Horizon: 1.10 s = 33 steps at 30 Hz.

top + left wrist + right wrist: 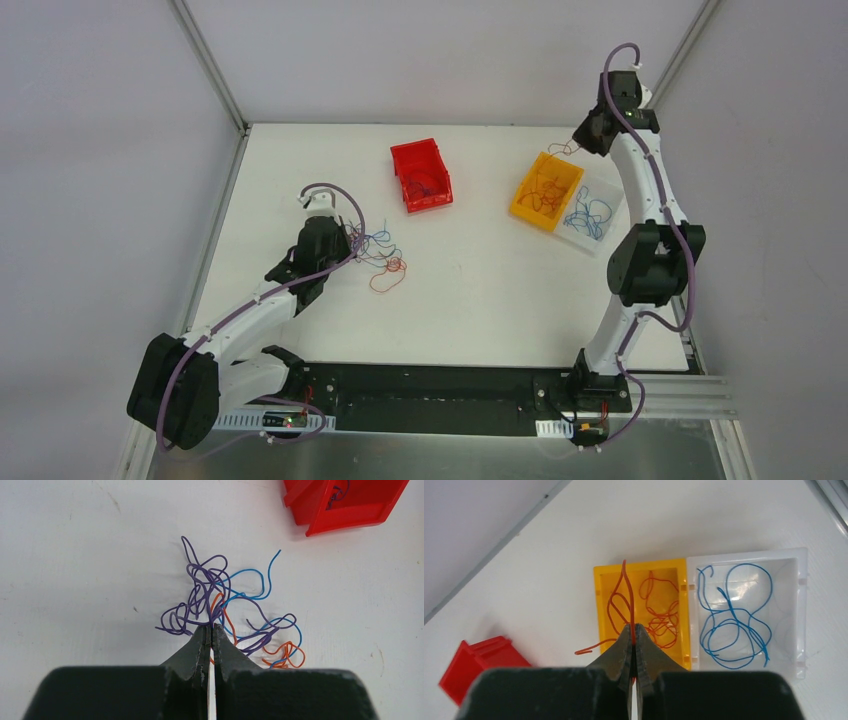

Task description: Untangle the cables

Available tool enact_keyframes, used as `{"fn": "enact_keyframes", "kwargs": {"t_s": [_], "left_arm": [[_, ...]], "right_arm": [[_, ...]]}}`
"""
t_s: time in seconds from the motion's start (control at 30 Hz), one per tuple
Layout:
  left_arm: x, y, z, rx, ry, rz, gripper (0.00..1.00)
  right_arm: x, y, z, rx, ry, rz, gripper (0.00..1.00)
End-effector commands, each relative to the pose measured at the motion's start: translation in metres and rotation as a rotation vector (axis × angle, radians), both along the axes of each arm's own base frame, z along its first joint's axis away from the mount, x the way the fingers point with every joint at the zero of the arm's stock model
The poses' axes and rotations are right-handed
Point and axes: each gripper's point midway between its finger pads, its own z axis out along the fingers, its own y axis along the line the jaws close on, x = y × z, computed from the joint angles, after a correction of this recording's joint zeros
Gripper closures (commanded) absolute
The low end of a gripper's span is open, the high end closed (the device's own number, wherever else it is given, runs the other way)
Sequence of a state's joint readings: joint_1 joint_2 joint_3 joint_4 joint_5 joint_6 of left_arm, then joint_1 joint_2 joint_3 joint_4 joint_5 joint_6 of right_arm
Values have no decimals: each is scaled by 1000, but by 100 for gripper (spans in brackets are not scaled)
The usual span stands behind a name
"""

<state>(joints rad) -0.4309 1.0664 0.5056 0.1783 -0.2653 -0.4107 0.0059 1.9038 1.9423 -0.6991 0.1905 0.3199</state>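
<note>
A tangle of purple, blue and orange cables [380,250] lies on the white table left of centre. My left gripper [352,243] sits at its left edge. In the left wrist view the left gripper [211,626] is shut on purple strands of the tangle [220,600]. My right gripper [580,137] hangs high over the far end of the yellow bin [546,190]. In the right wrist view the right gripper [634,626] is shut on an orange cable [624,595] that dangles over the yellow bin [601,605].
A red bin [421,175] with purple cable stands at the back centre. A clear bin [592,215] with blue cables sits beside the yellow bin, which holds several orange cables. Metal frame posts [210,60] rise at the table's back corners.
</note>
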Motion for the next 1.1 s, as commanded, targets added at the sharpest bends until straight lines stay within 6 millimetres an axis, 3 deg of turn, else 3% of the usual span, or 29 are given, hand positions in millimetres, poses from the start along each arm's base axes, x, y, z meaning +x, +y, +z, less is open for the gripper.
{"fn": "enact_keyframes", "kwargs": {"t_s": [0.0, 0.1, 0.2, 0.43, 0.57, 0.7, 0.8, 0.87, 0.93, 1.0, 1.07], "left_arm": [[5, -5, 11, -17, -41, -21, 100], [5, -5, 10, -18, -37, -21, 100], [4, -7, 10, -25, -36, -30, 100], [5, -8, 11, -23, -38, -34, 100], [4, -6, 12, -18, -44, -30, 100], [4, -6, 13, -19, -46, -32, 100], [4, -8, 12, -23, -40, -39, 100], [4, -9, 11, -25, -38, -43, 100], [4, -10, 11, -27, -37, -45, 100], [4, -10, 11, -27, -37, -45, 100], [4, -10, 12, -26, -38, -48, 100]], "right_arm": [[-18, -15, -9, -101, 4, -83, 100], [-29, -25, -49, -184, 92, -127, 100], [-30, -25, -74, -246, 167, -126, 100], [-11, -6, -93, -292, 225, -66, 100], [-3, 1, -117, -298, 301, -39, 100], [-8, 9, -147, -266, 401, -3, 100], [-13, 21, -161, -204, 438, 34, 94], [-13, 29, -162, -166, 436, 56, 87], [-11, 32, -150, -146, 415, 65, 78], [-10, 34, -127, -137, 368, 68, 54], [-10, 34, -103, -134, 319, 72, 45]]}}
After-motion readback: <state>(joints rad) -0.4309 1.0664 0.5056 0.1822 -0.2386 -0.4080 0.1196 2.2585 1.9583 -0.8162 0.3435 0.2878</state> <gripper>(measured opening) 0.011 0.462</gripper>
